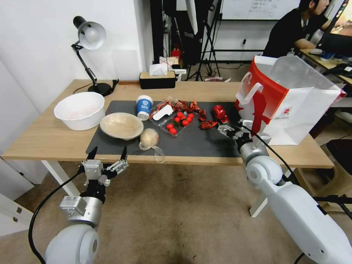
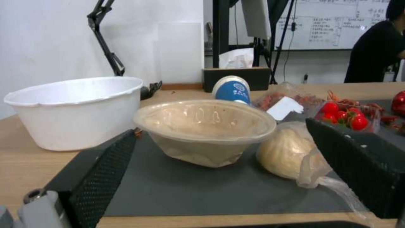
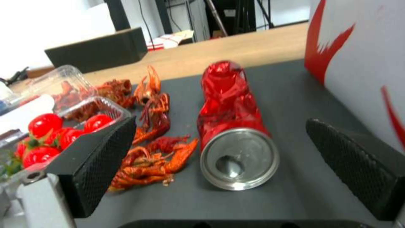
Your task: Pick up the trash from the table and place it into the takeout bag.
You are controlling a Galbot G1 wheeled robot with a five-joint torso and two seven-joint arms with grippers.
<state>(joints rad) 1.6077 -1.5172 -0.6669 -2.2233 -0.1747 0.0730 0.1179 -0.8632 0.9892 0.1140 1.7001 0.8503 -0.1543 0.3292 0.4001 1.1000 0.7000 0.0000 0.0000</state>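
On the table's [image 1: 44, 139] dark mat [image 1: 205, 143] lie a beige shallow bowl [image 1: 121, 125], a blue-and-white paper cup [image 1: 144, 106], a clear-wrapped beige ball [image 1: 149, 138] and a shiny red crushed can [image 1: 220, 113]. The red and white takeout bag [image 1: 289, 99] stands open at the right end. My right gripper [image 1: 228, 128] is open just short of the can [image 3: 234, 120], one finger on either side of its silver end. My left gripper [image 1: 109, 150] hangs open before the table's front edge, facing the bowl [image 2: 204, 126] and the ball [image 2: 284, 152].
A white deep bowl [image 1: 80, 110] sits left of the mat, with a desk lamp [image 1: 90, 36] and a tissue box [image 1: 157, 79] behind. A clear box of tomatoes [image 1: 176, 121] and crayfish shells [image 1: 198, 113] lie mid-mat. The bag's wall [image 3: 367, 63] is close beside my right fingers.
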